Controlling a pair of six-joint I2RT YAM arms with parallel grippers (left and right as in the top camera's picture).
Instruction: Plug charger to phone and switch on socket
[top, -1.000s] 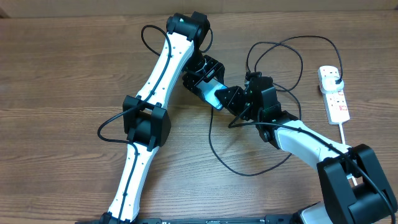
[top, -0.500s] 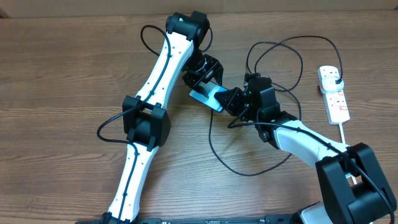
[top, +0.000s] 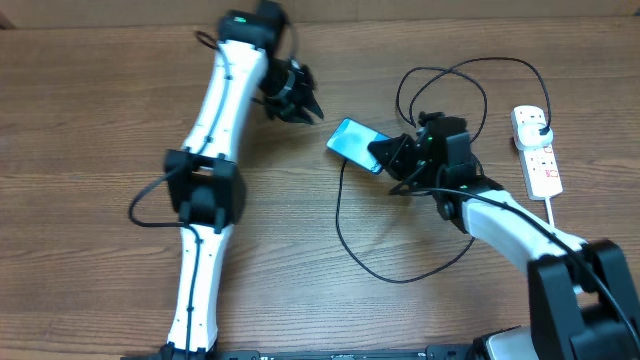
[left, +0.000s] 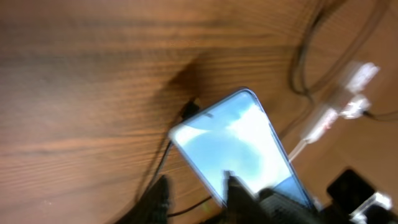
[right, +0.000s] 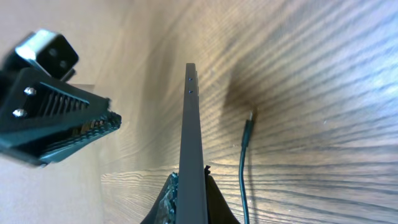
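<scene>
The right gripper (top: 388, 153) pinches one end of the rectangular, dark-framed, cyan-screened phone (top: 354, 142), held above the wooden table (top: 100, 130). The connector tip (right: 250, 116) of the thin black charger cable (top: 337, 215) lies just beside. The left gripper (top: 303, 106), farther off, its spread unclear, should seize that tip squarely, aligned with the port.

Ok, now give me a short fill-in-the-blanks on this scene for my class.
The right gripper is shut on the ___. The charger's tip lies on the ___. The left gripper holds ___. The socket lies on the ___ arm's side.
Missing: phone; table; nothing; right.
</scene>
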